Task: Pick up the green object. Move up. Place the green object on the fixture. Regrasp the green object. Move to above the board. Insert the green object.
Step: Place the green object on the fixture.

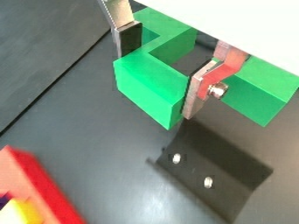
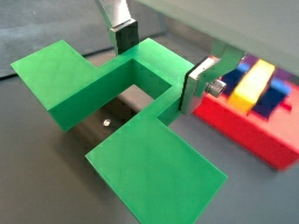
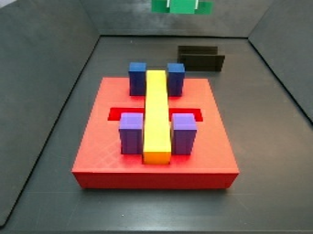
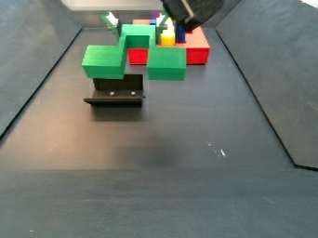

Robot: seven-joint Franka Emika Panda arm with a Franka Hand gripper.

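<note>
The green object is a bright green block with stubby arms, and my gripper is shut on it across its middle. One dark pad sits in a notch and the other finger presses an outer face. In both wrist views the block hangs over the black fixture, also seen as the fixture through a gap in the green object. A side view shows the green object just above the fixture, with the gripper over it. The red board lies apart.
On the board stand blue blocks, purple blocks and a long yellow bar. The board's edge shows beside the gripper as the board. Sloping dark walls enclose the floor on both sides.
</note>
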